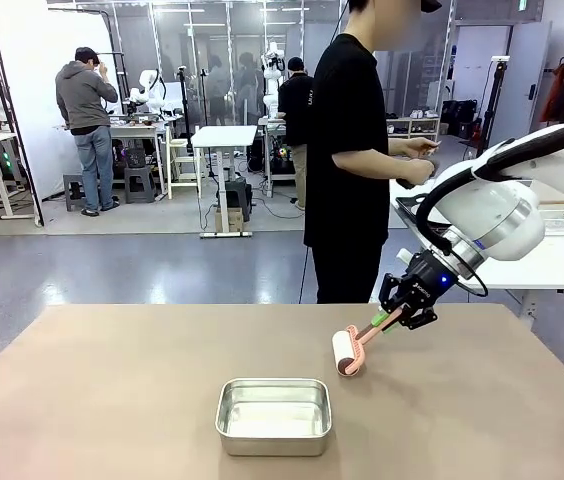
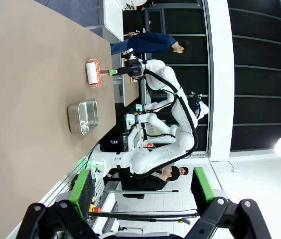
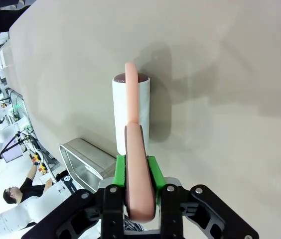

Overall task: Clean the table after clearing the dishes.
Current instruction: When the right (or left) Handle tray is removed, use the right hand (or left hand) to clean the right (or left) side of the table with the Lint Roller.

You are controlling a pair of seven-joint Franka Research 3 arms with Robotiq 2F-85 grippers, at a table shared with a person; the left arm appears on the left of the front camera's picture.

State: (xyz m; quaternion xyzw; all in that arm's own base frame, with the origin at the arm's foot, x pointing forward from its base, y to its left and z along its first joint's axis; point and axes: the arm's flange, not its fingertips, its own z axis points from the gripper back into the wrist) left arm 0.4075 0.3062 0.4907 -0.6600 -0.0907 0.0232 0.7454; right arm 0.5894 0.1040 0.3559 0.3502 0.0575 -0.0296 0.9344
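Desk [image 1: 102, 400]: tan matte top, spans the foreground.
Steel pan [image 1: 274, 415]: on the desk, centre, near the front edge.
Lint roller [image 1: 345, 352]: white roll touching the desk at 1 o'clock from the pan; pink handle rises toward 2 o'clock.
Right gripper [image 1: 392, 318]: clenched on the lint roller's handle.
Left gripper [image 2: 143, 189]: released, jaws wide apart.

Bright, even light; soft shadow on the table [image 3: 240, 159]
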